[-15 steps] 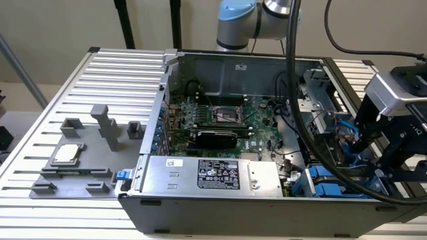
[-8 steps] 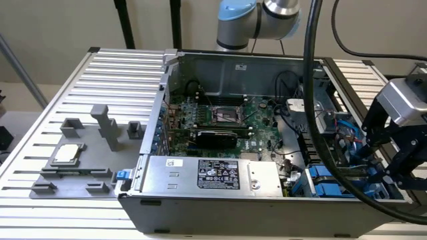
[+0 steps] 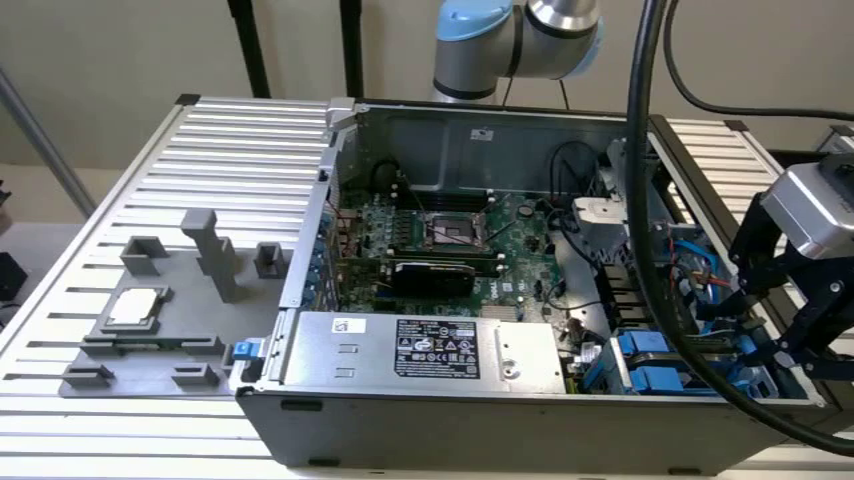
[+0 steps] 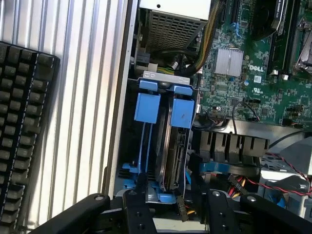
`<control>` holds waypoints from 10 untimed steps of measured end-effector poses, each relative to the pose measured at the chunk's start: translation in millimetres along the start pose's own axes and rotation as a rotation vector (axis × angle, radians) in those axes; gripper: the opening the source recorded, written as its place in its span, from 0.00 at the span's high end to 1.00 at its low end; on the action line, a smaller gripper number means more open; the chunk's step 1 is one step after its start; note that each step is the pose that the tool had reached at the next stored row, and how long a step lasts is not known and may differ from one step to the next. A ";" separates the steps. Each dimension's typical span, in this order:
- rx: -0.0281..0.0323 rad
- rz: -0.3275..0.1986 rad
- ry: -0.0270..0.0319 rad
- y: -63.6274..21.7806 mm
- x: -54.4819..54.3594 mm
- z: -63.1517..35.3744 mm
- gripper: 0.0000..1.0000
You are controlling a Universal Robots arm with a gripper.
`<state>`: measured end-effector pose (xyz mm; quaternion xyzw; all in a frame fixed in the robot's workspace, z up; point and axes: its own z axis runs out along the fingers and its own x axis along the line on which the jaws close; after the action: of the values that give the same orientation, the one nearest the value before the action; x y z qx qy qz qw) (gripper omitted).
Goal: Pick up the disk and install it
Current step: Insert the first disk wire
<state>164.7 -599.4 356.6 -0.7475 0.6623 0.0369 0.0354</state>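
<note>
Where the exterior view shows the gripper over the drive-bay corner of the computer case, the wrist view has the disk on edge inside that case, between spread jaws. It is probably dense, rigid and shock-sensitive, so it is best gripped across its flat sides.

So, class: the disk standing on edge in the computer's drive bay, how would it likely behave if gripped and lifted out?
The disk is probably stiff: its metal body and blue frame look rigid. It likely feels heavy for its size, being mostly metal. Standing on a narrow edge, it could tip sideways once clear of the bay.
</note>
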 end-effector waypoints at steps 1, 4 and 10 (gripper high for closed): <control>0.0017 -0.004 0.0003 -0.3 0.1 0.3 0.00; 0.0047 -0.018 0.0005 -1.3 0.4 2.4 0.00; 0.0093 -0.035 -0.0004 -3.1 1.2 7.7 0.00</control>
<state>167.9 -599.4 348.8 -0.7588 0.6492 0.0334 0.0397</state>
